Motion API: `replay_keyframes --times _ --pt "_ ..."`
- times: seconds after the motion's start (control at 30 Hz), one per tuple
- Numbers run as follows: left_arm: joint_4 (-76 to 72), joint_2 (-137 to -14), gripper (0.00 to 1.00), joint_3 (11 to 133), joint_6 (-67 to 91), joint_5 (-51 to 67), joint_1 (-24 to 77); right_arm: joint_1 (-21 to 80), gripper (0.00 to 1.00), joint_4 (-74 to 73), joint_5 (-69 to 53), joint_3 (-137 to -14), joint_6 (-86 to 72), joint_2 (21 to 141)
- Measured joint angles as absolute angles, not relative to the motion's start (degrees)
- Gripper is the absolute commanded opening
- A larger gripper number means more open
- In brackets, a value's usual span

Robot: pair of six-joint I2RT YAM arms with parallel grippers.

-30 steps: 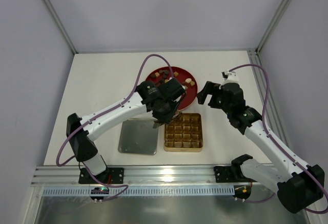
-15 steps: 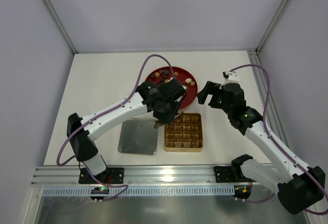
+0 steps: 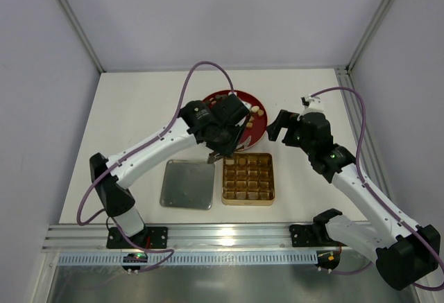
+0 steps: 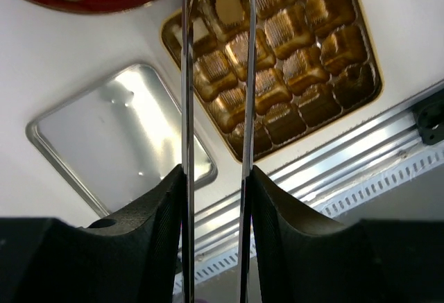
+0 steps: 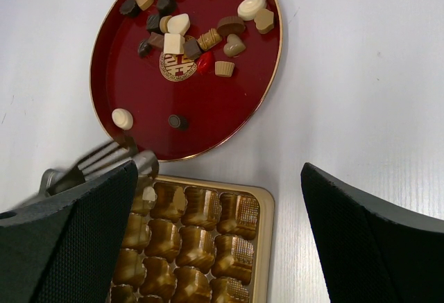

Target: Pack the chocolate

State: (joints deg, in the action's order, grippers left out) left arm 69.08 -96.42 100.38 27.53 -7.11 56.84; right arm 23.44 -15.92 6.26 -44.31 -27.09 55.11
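Chocolate pieces (image 5: 182, 32) in dark, caramel and cream lie on the round red plate (image 5: 139, 81), most bunched at its far side. A round white piece (image 5: 122, 118) and a small dark one (image 5: 177, 120) sit apart near its rim. One cream piece (image 5: 147, 193) rests in the corner cell of the gold tin (image 5: 267, 213) nearest the plate. My left gripper (image 4: 215, 178) is shut on thin metal tongs (image 4: 187, 95), whose blades stand slightly apart over that corner with nothing between them. My right gripper (image 5: 218, 171) hangs open to the right of the plate and tin, holding nothing.
A flat silver lid (image 3: 187, 185) lies left of the tin (image 3: 248, 178). The plate (image 3: 260, 131) is just beyond the tin. An aluminium rail (image 3: 229, 237) runs along the near edge. The two arms come close together near the plate.
My left gripper has drawn back a little from the tin's corner toward the plate. The tongs' blades have spread slightly. The right arm has stayed still.
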Motion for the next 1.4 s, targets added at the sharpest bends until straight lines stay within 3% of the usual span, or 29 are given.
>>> replay_keyframes --times 0.5,0.7,1.4 --pt "68.95 -114.41 0.41 118.74 21.71 -7.68 37.04 23.44 1.0 -15.94 5.13 -44.34 -26.87 55.13" --pt "68.86 -121.91 0.41 123.0 20.49 -7.7 35.33 23.44 1.0 -15.97 4.73 -44.34 -26.81 55.13" --pt "68.42 -122.19 0.4 119.17 19.03 -7.9 32.47 23.44 1.0 -15.94 4.29 -44.36 -26.61 56.42"
